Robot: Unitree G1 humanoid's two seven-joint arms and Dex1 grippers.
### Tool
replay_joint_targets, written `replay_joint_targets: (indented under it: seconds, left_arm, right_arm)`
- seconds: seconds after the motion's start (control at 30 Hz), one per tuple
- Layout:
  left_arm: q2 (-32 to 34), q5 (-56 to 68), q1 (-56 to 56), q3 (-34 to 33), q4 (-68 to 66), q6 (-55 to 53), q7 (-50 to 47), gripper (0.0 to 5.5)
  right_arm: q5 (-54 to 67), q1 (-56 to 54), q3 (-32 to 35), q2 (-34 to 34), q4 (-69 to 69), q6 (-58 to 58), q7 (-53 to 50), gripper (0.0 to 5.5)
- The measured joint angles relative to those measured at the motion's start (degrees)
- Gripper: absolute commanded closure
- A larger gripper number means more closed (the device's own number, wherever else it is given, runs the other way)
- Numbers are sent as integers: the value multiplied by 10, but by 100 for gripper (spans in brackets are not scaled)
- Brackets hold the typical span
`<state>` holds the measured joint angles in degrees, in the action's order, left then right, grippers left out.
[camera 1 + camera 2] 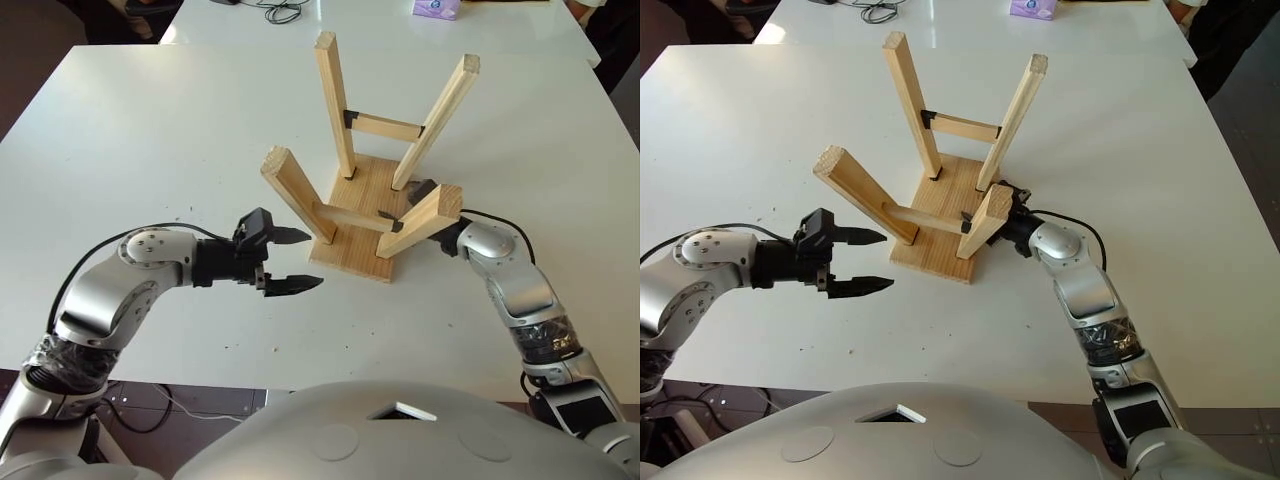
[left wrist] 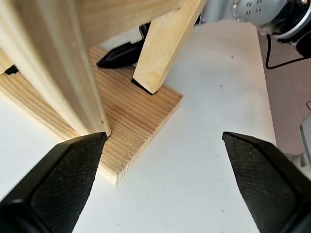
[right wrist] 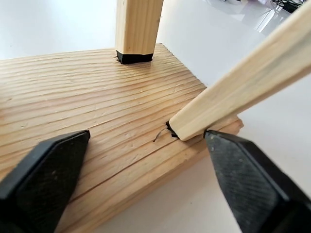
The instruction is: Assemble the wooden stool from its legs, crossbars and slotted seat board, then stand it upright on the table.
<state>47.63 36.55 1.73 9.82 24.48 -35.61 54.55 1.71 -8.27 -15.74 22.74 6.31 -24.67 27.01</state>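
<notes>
White tabletop (image 1: 150, 120); pine stool (image 1: 372, 182) inverted at frame centre, seat board (image 3: 73, 97) down, legs (image 1: 335, 100) up. Stiff, fairly light, I judge; I'd grip a leg near its crossbar (image 1: 385, 126). Left claw (image 1: 316, 260) apart, lower left of stool; right claw (image 3: 146, 135) apart, at the seat board's right edge.

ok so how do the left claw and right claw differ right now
Left claw sits outside the stool, by its near-left leg; right claw reaches in at the near-right leg. From the head, left claw shows fully, right claw is partly hidden behind that leg. Both are open.
</notes>
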Motion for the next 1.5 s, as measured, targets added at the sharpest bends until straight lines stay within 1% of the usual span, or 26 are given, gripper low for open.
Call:
replay_joint_targets:
  seconds: [0.13,0.33,0.43,0.6,0.83,1.0,1.23,1.37,1.47,1.5]
  left_arm:
    - [-25,-49,3,26,-7,-25,-48,107]
    - [-32,-98,-9,63,3,-16,-56,107]
    - [-51,-122,-9,78,3,-9,-71,107]
    - [-77,-145,-7,82,-7,-7,-97,107]
    - [-75,-213,-26,87,-63,47,-120,107]
    - [-80,-227,-22,83,-89,77,-121,107]
    - [-115,-246,-13,80,-93,71,-148,107]
    - [-140,-269,18,74,-122,65,-172,107]
    - [-146,-274,33,70,-138,67,-174,107]
    - [-146,-275,35,69,-142,70,-174,107]
  right_arm:
    - [-24,-8,-13,6,-3,13,2,10]
    - [-59,-8,-34,30,0,36,3,10]
    - [-67,-8,-43,44,6,39,2,10]
    - [-114,9,-63,94,51,47,3,10]
    - [-135,41,-54,159,105,48,24,10]
    - [-145,59,-50,183,141,39,43,10]
    - [-154,71,-49,193,198,-12,76,10]
    - [-119,75,-47,172,238,-74,106,10]
    - [-69,78,-48,150,260,-113,137,47]
    - [-57,78,-46,146,264,-124,143,77]
